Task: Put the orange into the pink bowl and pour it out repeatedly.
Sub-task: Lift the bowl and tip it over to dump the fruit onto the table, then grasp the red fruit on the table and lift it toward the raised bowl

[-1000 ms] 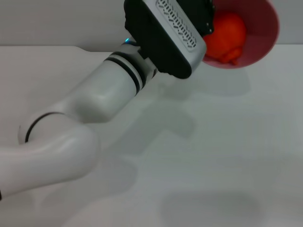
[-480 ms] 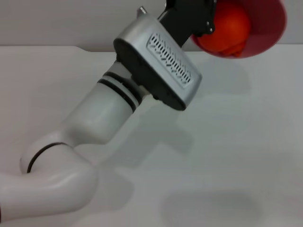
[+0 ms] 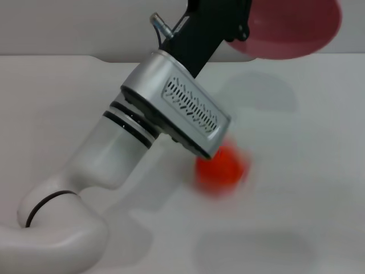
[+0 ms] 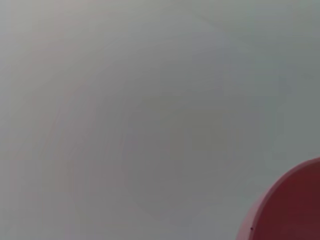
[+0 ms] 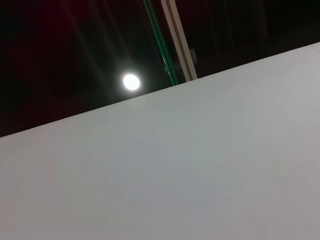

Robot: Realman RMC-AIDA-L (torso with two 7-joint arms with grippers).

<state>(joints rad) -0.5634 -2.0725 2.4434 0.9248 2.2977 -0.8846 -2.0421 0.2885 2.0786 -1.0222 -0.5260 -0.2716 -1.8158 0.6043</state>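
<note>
While tipped aloft, pink bowl (image 3: 288,31); orange (image 3: 219,169) below, blurred.

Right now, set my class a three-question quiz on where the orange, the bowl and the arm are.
1. True or false: the orange is inside the bowl.
2. Which arm holds the bowl up? A) left B) right
3. Fill in: the orange shows below the bowl, over the ____.

Key: 1 false, it is out of the tilted bowl and blurred. 2 A; the left tool is at the bowl's rim. 3 table.
</note>
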